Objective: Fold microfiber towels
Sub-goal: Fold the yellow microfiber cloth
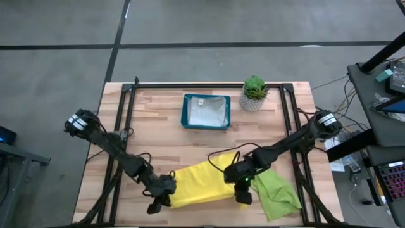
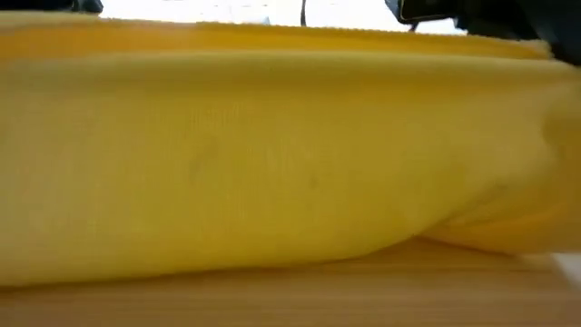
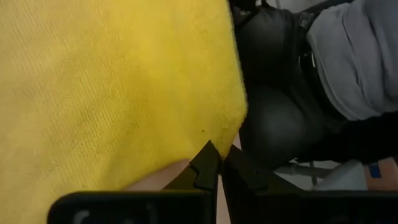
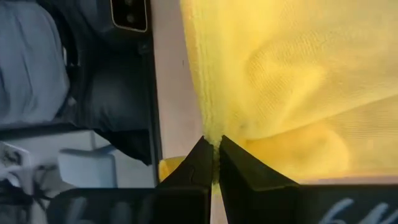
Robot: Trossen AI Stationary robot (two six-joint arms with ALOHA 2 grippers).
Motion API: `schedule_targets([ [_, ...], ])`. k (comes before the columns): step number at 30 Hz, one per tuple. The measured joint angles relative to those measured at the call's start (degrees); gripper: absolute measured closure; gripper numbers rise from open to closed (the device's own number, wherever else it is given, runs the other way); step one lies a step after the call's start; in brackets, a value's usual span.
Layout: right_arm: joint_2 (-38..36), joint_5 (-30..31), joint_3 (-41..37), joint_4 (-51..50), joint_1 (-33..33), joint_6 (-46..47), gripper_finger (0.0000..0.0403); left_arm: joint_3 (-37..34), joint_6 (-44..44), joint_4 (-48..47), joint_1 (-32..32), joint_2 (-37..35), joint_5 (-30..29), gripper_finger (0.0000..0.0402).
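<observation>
A yellow microfiber towel [image 1: 197, 183] is held up between my grippers over the table's near middle and fills the low view [image 2: 272, 154], its bulk hanging above the wood. My left gripper [image 1: 159, 201] is shut at its near left corner. My right gripper [image 1: 242, 196] is shut at its near right corner. A lime green towel [image 1: 276, 194] lies loosely bunched just right of my right gripper. A pale grey towel [image 1: 207, 113] lies inside the teal tray [image 1: 185, 111] at the far middle. My left gripper pinches the yellow towel's near left corner [image 3: 200, 144] between its two fingertips, slanting down from the table's left. How many layers it has cannot be told. The cloth beyond the fingers is held up towards my right gripper. My right gripper pinches the towel's edge at its near right corner [image 4: 211, 138] between its two fingertips, slanting down from the right. The cloth hangs wrinkled from the fingers, over the wood.
A small potted plant [image 1: 254, 94] stands right of the tray. Black frame rails [image 1: 120, 126] run along both table sides. A person in dark trousers and a grey sleeve [image 3: 348, 56] stands just past the near edge. Bare wood lies between tray and yellow towel.
</observation>
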Motion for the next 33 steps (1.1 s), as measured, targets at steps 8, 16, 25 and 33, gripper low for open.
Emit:
schedule_targets([
  [8,-0.1,6.7,11.7,-21.4,-2.3,-12.2,0.0394,-0.2,3.3,-11.1,2.7,-12.6,-0.3,0.0401],
  [16,-0.1,11.6,16.3,-24.5,-4.1,-17.6,0.0394,-1.0,7.5,-12.9,4.0,-20.9,-16.4,0.0401],
  [25,0.0,14.0,12.7,-24.5,-6.8,-19.3,0.0394,-1.2,9.8,-9.8,4.1,-8.2,-22.4,0.0401],
  [33,0.0,14.0,9.1,-23.7,-7.7,-19.1,0.0394,0.0,9.7,-4.9,4.8,5.1,-22.3,0.0401],
])
